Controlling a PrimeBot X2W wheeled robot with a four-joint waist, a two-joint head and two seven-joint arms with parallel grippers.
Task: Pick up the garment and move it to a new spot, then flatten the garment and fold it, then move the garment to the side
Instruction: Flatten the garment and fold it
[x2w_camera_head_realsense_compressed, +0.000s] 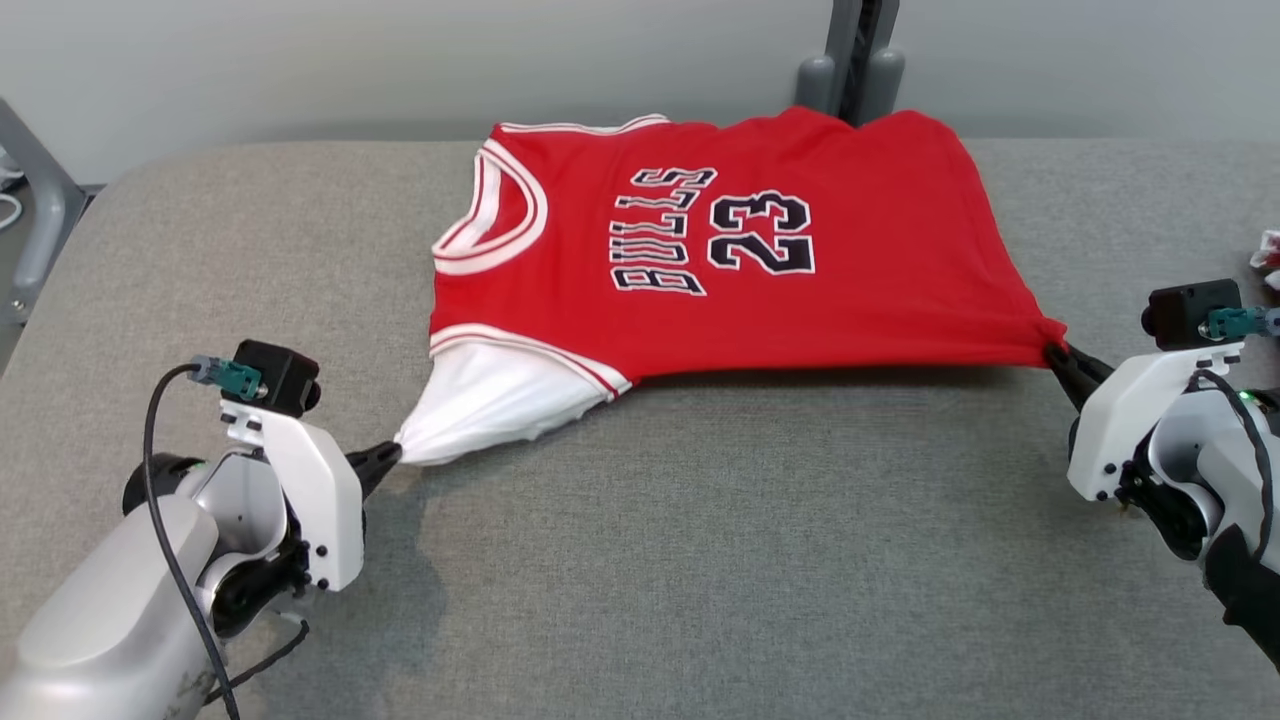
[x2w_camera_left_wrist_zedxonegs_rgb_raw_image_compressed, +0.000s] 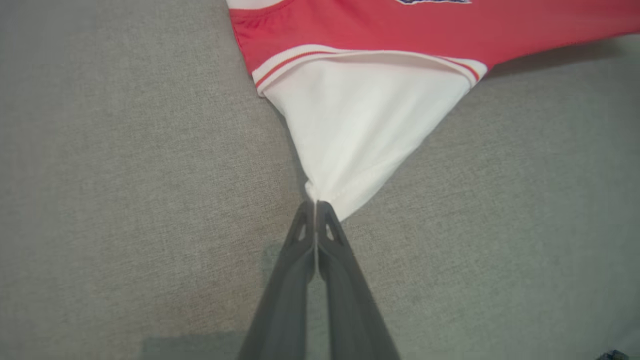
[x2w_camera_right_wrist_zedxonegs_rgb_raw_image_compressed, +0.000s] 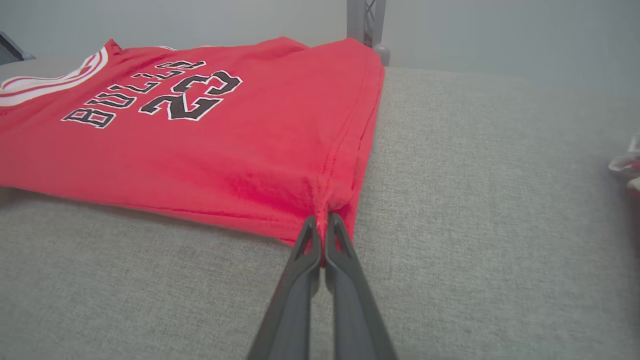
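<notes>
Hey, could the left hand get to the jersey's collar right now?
Probably not as it stands: the left hand is shut on the white sleeve, so it would have to let go first. Otherwise nothing lies between it and the collar, just bare grey cushion.

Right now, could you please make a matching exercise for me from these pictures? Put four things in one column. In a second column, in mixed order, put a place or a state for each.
Column one
1. left gripper
2. right gripper
3. number 23
4. grey post

Column two
A. stands behind the far edge of the grey fabric surface
B. shut on the red hem corner of the Bulls jersey
C. printed in black with a white outline
D. shut on the tip of the white sleeve

Pairs: 1-D, 2-B, 3-C, 4-A
</notes>
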